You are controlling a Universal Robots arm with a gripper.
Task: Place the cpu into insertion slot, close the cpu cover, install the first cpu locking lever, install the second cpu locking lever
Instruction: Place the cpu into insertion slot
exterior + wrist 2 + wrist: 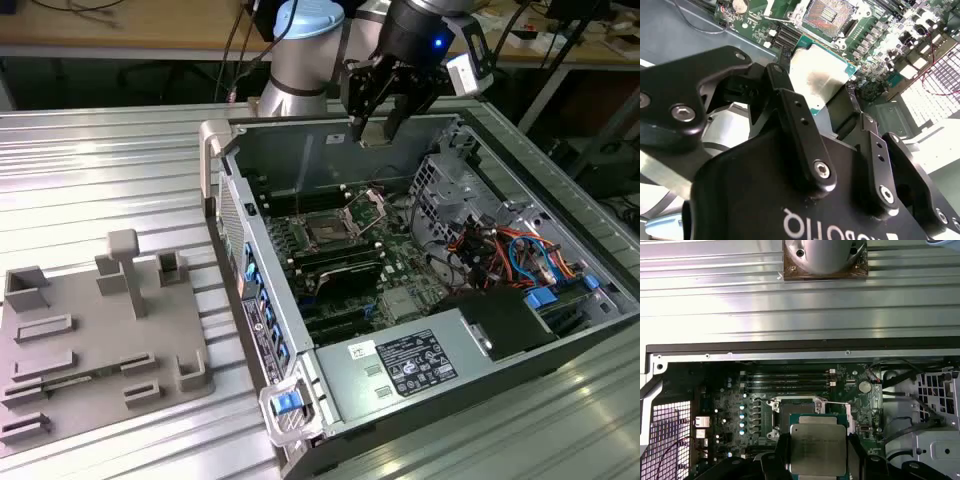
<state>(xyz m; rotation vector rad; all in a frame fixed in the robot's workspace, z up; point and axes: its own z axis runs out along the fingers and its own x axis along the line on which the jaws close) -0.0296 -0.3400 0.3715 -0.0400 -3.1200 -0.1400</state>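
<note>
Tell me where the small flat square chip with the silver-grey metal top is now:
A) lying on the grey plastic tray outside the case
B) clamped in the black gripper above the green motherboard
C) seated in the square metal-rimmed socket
B: in both wrist views the chip sits clamped between the fingers of the gripper, with the socket open and bare beyond it.

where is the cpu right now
In the exterior view the cpu is gripped in the hand, raised above the open computer case, with the empty insertion slot on the motherboard below it.
</note>
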